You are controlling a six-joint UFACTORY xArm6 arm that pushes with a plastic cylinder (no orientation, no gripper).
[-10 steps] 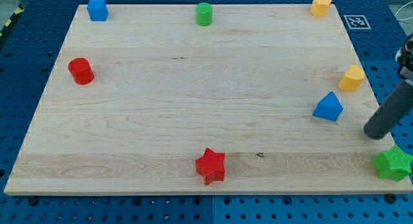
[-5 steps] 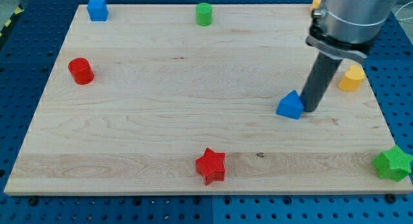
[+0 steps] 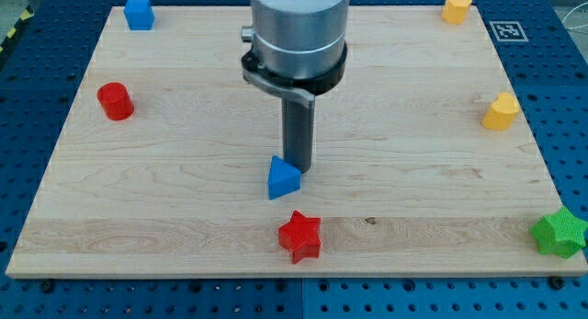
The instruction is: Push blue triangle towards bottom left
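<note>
The blue triangle (image 3: 283,178) lies on the wooden board (image 3: 184,199), a little below the board's middle and just above the red star (image 3: 299,236). My tip (image 3: 297,165) touches the triangle's upper right side. The rod rises from there to the arm's grey body, which hides the board's top centre.
A blue cube (image 3: 138,14) is at the top left and a red cylinder (image 3: 116,100) at the left. A yellow block (image 3: 456,6) is at the top right, another yellow block (image 3: 501,111) at the right edge, and a green star (image 3: 559,233) at the bottom right corner.
My tip swept from the view's right to the centre, pushing the blue triangle left and down, from the right side to just above the red star. The arm now hides the green cylinder.
</note>
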